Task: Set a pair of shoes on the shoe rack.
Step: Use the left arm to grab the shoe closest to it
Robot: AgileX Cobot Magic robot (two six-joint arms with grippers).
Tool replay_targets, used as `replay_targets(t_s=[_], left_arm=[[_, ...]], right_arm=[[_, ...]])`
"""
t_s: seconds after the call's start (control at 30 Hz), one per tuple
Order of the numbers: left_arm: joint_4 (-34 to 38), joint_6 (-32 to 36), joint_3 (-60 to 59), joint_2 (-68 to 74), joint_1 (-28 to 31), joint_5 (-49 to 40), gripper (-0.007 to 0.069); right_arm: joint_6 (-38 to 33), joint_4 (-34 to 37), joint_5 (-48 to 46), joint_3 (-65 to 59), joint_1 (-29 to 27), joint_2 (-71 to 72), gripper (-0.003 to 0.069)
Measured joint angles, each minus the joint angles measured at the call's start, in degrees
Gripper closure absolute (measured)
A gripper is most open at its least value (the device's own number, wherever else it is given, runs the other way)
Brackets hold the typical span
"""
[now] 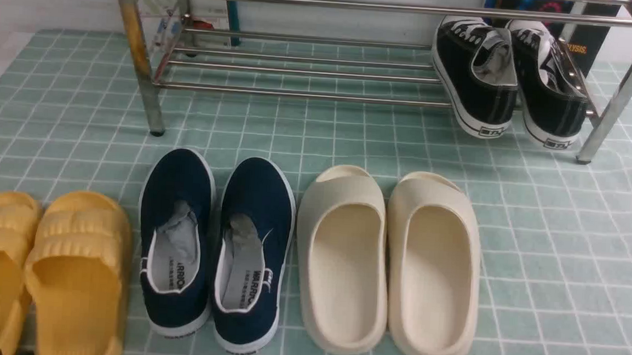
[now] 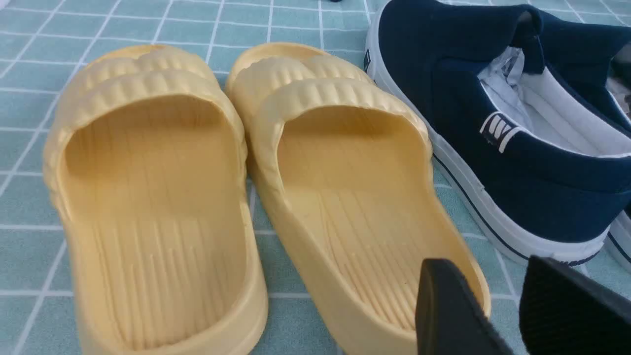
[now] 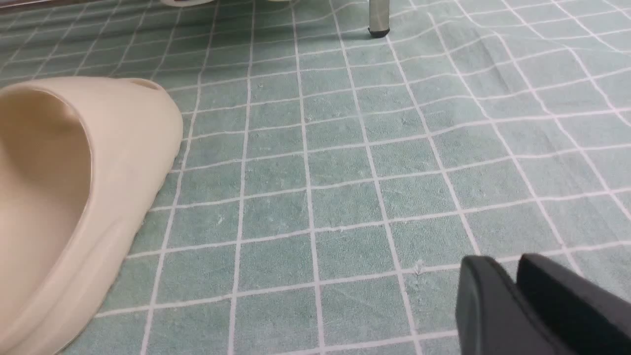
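Note:
The pair of navy slip-on shoes stands side by side on the checked green cloth in the front view, the left shoe [image 1: 178, 213] and the right shoe [image 1: 256, 218], heels toward me, with paper stuffed inside. The chrome shoe rack [image 1: 299, 94] stands behind them, and the left part of its lower rails is bare. In the left wrist view my left gripper [image 2: 493, 291] is slightly open and empty, low over the cloth between a yellow slide's heel and the left navy shoe [image 2: 443, 74]. My right gripper [image 3: 512, 268] is slightly open and empty over bare cloth. Neither gripper shows in the front view.
Yellow slides [image 1: 41, 270] lie left of the navy shoes, cream slides [image 1: 388, 259] right of them. Black lace-up sneakers [image 1: 511, 74] sit on the rack's right end. A rack leg [image 3: 378, 19] and a cream slide [image 3: 123, 133] show in the right wrist view.

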State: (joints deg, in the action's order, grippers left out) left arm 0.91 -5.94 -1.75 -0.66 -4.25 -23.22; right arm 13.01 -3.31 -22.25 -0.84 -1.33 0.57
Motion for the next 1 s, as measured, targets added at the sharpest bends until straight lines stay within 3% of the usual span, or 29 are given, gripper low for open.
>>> replay_targets(t_s=[0.47,0.63,1.0], left_arm=[[0.0,0.0,0.0,0.0,0.0,0.3,0.0386],[0.0,0.0,0.0,0.0,0.0,4.1,0.0386],[0.0,0.0,0.0,0.0,0.0,28.0,0.0386]], right_arm=[[0.0,0.0,0.0,0.0,0.0,0.0,0.0522],[0.0,0.0,0.0,0.0,0.0,0.0,0.0517],[0.0,0.0,0.0,0.0,0.0,0.0,0.0511]])
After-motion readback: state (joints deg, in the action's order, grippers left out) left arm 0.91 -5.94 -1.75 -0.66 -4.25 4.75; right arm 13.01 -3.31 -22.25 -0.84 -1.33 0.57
